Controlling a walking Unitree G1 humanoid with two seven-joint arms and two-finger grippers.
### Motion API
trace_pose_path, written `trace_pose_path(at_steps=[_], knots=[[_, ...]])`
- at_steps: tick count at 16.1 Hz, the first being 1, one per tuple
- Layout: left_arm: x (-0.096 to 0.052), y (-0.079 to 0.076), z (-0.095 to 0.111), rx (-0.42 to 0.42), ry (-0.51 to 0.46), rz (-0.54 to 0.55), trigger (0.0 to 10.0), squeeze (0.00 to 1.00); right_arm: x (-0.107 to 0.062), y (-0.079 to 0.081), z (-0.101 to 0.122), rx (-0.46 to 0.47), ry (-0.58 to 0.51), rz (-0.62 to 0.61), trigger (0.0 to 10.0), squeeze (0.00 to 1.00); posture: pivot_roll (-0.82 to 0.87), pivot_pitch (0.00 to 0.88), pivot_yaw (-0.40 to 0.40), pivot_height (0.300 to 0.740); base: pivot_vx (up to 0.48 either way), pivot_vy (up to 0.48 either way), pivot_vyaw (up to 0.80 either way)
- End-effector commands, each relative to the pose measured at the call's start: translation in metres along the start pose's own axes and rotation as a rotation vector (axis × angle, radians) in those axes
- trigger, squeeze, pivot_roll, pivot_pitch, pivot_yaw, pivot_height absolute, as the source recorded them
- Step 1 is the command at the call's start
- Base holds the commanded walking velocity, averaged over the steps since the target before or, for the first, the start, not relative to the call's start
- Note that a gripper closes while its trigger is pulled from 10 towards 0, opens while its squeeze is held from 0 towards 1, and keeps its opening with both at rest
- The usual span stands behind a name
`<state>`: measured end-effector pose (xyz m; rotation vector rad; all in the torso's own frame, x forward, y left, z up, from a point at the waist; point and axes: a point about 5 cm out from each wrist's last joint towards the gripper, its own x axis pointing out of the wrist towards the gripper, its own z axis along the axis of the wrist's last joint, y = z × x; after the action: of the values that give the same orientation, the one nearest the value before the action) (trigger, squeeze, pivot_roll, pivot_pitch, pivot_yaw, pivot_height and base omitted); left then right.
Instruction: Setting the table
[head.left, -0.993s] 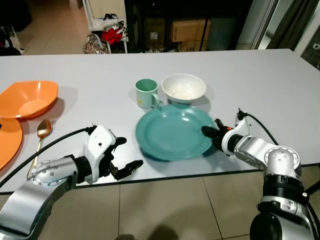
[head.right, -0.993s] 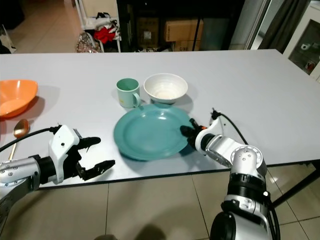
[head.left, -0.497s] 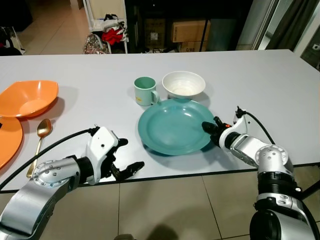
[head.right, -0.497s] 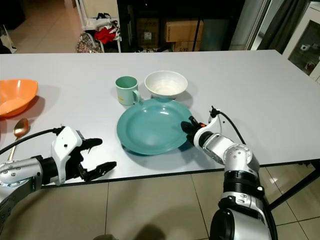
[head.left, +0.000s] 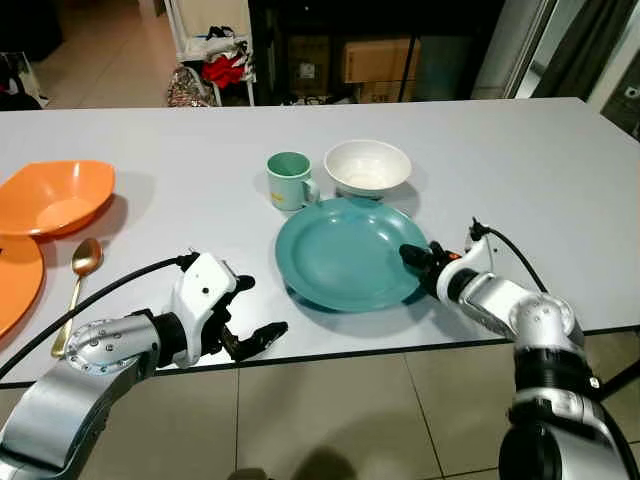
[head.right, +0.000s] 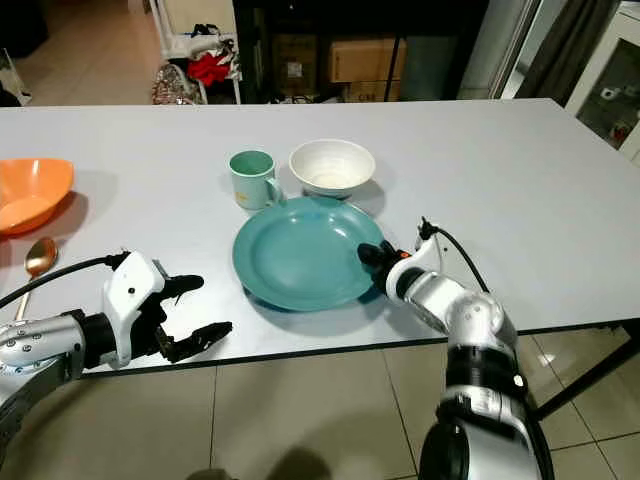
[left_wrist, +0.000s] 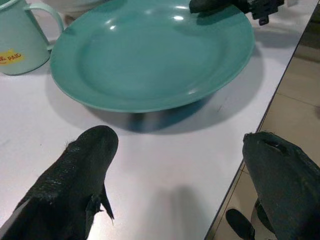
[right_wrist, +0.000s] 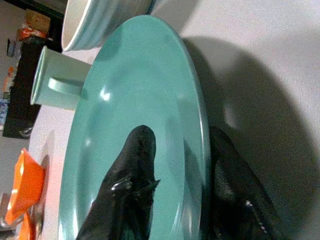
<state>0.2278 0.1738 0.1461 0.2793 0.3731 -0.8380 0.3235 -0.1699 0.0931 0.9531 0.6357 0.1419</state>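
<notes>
Left eye view: one teal plate (head.left: 345, 252), one mug (head.left: 288, 181) at 11 o'clock, one white bowl (head.left: 367, 168) at 12. Right gripper (head.left: 413, 258) pinches plate rim at 3 o'clock; left gripper (head.left: 246, 316) spread wide, low at table edge.

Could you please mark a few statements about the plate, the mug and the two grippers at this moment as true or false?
1. The right gripper has its fingers on the rim of the teal plate, one above and one below. True.
2. The left gripper holds the gold spoon. False: it hovers open at the table's near edge, holding nothing, and the spoon lies on the table to its left.
3. The green mug stands on the teal plate. False: it stands on the table behind the plate, beside the white bowl.
4. An orange bowl sits at the far left of the table. True.
5. The white bowl is upside down. False: it sits upright, opening upward.
</notes>
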Motion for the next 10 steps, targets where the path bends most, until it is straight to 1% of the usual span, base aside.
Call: trace_pose_path(at_steps=[1, 2, 3, 4, 5, 7, 8, 10], knots=[[0.0, 0.001, 0.0, 0.014, 0.003, 0.005, 10.0, 0.0, -0.01, 0.001, 0.003, 0.017, -0.025, 0.031, 10.0, 1.0, 0.14, 0.0, -0.004, 0.74, 0.0, 0.0, 0.0], [0.0, 0.001, 0.001, 0.014, 0.002, 0.005, 10.0, 0.0, -0.014, 0.0, 0.002, 0.02, -0.027, 0.039, 10.0, 1.0, 0.14, 0.0, 0.001, 0.74, 0.0, 0.0, 0.0], [-0.001, 0.002, 0.0, 0.013, 0.002, 0.006, 10.0, 0.0, -0.029, -0.003, 0.001, 0.006, -0.04, 0.05, 10.0, 1.0, 0.13, 0.0, 0.007, 0.74, 0.0, 0.0, 0.0], [-0.001, 0.002, 0.0, 0.013, 0.002, 0.007, 10.0, 0.0, -0.034, -0.004, 0.001, 0.001, -0.045, 0.056, 10.0, 1.0, 0.13, 0.0, 0.007, 0.74, 0.0, 0.0, 0.0], [-0.001, 0.002, 0.0, 0.014, 0.001, 0.007, 10.0, 0.0, -0.046, -0.006, 0.004, -0.01, -0.065, 0.068, 10.0, 1.0, 0.13, 0.0, 0.011, 0.74, 0.0, 0.0, 0.0], [0.0, 0.002, 0.0, 0.013, 0.0, 0.004, 10.0, 0.0, -0.062, -0.008, 0.007, -0.024, -0.076, 0.091, 10.0, 1.0, 0.12, 0.0, 0.015, 0.74, 0.0, 0.0, 0.0], [0.001, 0.001, -0.001, 0.013, -0.001, 0.004, 10.0, 0.0, -0.069, -0.01, 0.005, -0.039, -0.065, 0.088, 10.0, 1.0, 0.12, 0.0, 0.015, 0.74, 0.0, 0.0, 0.0], [0.001, 0.001, 0.0, 0.013, -0.003, 0.004, 10.0, 0.0, -0.076, -0.012, 0.003, -0.052, -0.065, 0.079, 10.0, 1.0, 0.12, 0.0, 0.015, 0.74, 0.0, 0.0, 0.0]])
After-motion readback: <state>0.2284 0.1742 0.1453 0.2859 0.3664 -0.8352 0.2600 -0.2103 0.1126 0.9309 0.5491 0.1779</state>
